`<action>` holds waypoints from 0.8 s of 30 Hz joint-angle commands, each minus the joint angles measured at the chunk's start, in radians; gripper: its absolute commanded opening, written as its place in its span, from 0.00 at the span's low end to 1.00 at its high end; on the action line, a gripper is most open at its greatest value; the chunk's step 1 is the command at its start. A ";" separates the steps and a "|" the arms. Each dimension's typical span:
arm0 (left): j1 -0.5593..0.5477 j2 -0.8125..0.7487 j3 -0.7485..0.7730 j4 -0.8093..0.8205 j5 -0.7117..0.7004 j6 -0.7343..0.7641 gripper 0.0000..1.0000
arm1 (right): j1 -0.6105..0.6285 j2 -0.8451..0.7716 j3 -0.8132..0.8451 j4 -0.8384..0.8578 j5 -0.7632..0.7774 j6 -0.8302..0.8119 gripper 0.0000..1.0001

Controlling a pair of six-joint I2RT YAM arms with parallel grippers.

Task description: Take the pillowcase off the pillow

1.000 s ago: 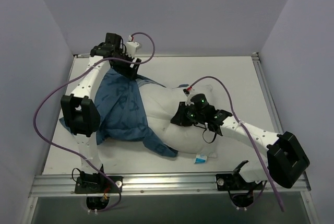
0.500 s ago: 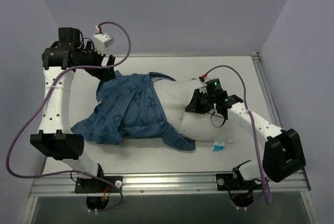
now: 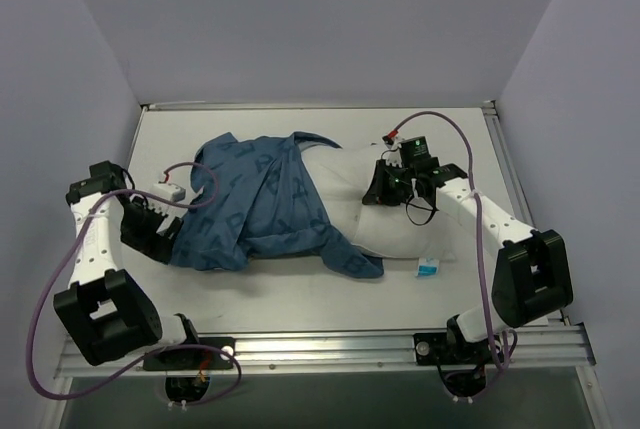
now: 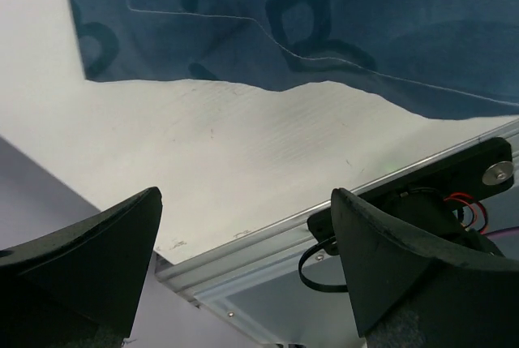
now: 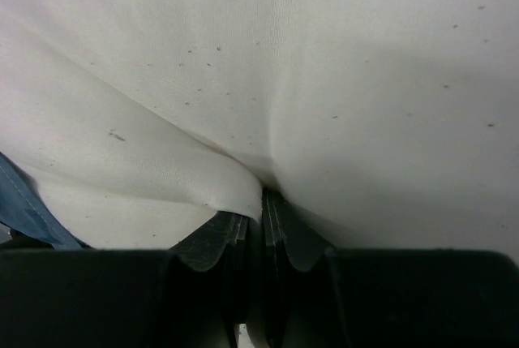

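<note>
White table point(image 3: 460, 129): L hand point(image 4: 245, 202) apart beside pillowcase point(image 3: 260, 204), R hand point(image 5: 261, 210) clamped on pillow point(image 3: 370, 234); tag point(image 3: 428, 268) unreadable.

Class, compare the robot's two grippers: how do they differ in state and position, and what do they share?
The left gripper stands wide open and empty; the right gripper is shut on a fold of the plump white pillow. The left gripper hangs over the white table beside the edge of the blue printed pillowcase; the right gripper sits at the pillow's uncovered end. Both have black fingers.
</note>
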 commanded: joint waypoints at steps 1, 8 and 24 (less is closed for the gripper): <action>-0.006 0.041 -0.067 0.217 -0.047 0.006 0.94 | -0.032 0.046 0.002 -0.090 0.089 -0.048 0.00; -0.185 0.120 -0.222 0.557 -0.143 -0.124 0.94 | -0.046 0.069 -0.012 -0.064 0.074 -0.051 0.00; 0.064 0.154 -0.140 0.780 -0.191 -0.217 0.02 | -0.188 0.078 -0.076 -0.068 0.109 -0.043 0.00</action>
